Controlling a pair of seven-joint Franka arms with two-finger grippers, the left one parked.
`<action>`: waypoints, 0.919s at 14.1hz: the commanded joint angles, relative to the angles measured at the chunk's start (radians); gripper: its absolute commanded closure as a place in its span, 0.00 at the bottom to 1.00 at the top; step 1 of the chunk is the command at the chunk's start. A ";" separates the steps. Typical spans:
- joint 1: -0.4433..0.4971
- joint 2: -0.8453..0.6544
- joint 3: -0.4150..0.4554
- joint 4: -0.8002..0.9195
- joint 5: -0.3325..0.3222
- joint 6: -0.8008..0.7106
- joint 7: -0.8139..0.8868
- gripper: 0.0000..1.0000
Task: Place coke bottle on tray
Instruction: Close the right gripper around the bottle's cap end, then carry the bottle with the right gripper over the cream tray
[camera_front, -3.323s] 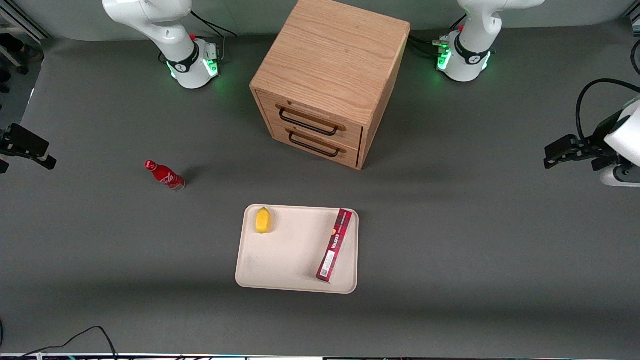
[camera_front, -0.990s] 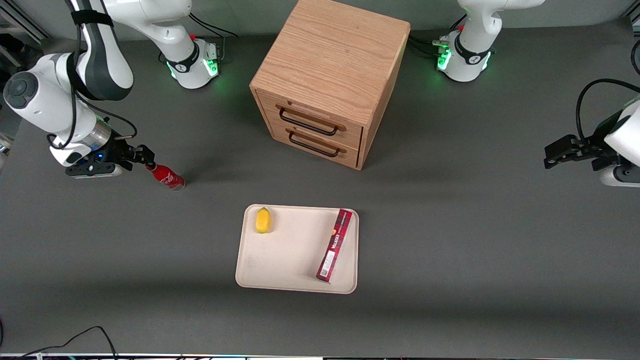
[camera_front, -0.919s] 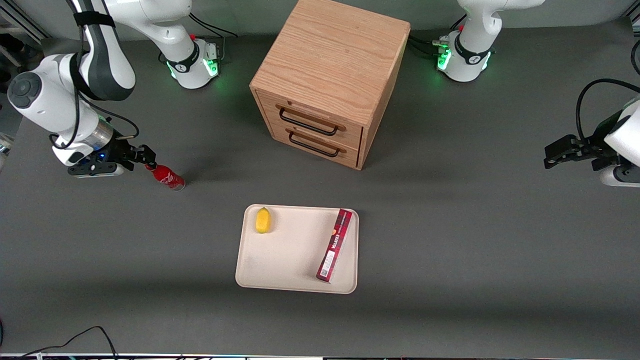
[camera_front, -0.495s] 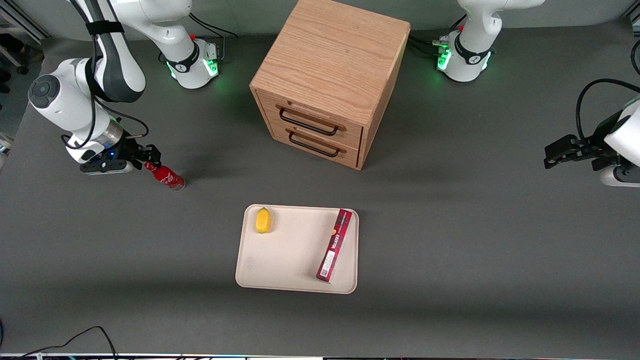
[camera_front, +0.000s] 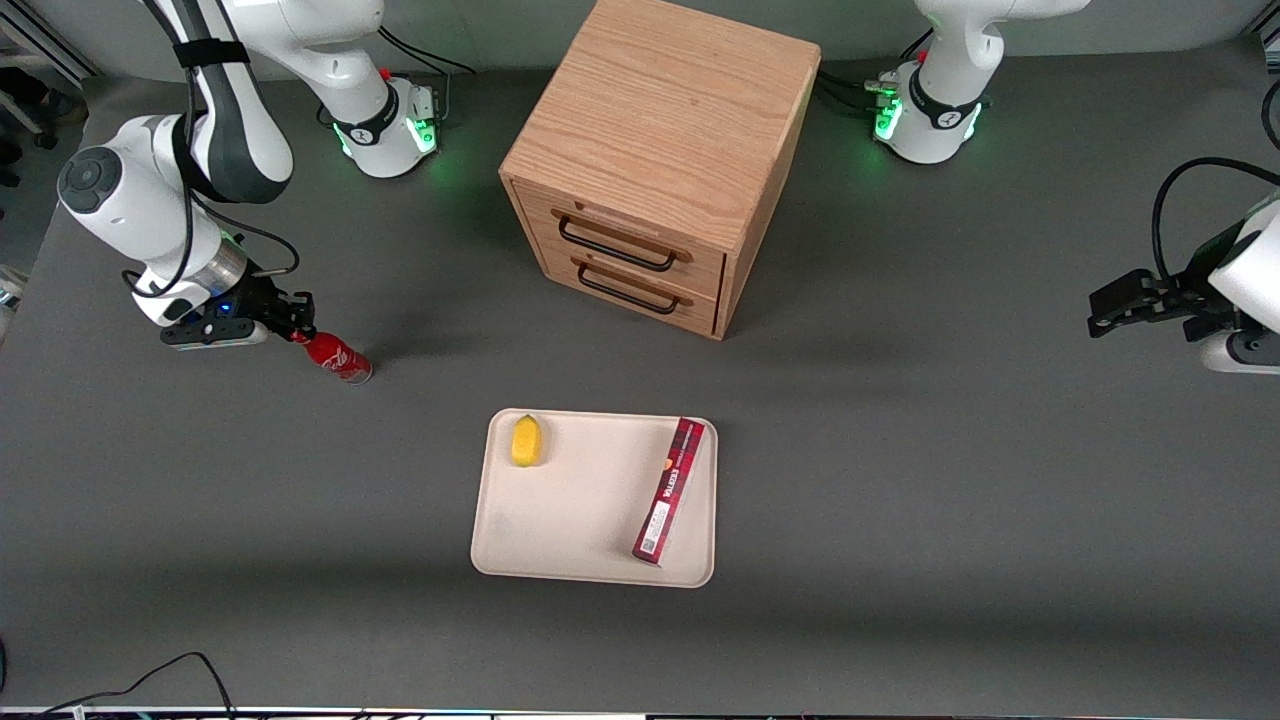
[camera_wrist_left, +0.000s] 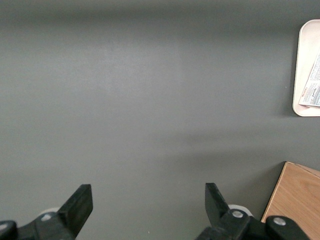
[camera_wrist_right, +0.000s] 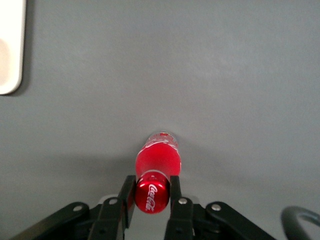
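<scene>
The coke bottle is small, glossy red, with a red cap, and stands on the grey table toward the working arm's end. My right gripper is at its top, and the two fingers press on either side of the cap. The bottle's base rests on the table. The cream-beige tray lies nearer the front camera, near the table's middle; a corner of it shows in the right wrist view.
A yellow lemon and a long dark-red box lie on the tray. A wooden drawer cabinet stands farther from the camera than the tray. A black cable lies at the table's near edge.
My right arm came into view and moved the gripper onto the bottle's cap. Over the last second the fingers closed on the cap. The bottle has hardly shifted.
</scene>
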 joint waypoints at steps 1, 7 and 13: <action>0.007 0.090 0.062 0.186 0.002 -0.041 0.057 1.00; 0.136 0.538 0.116 0.888 -0.004 -0.343 0.306 1.00; 0.265 0.759 0.102 1.201 -0.011 -0.415 0.457 1.00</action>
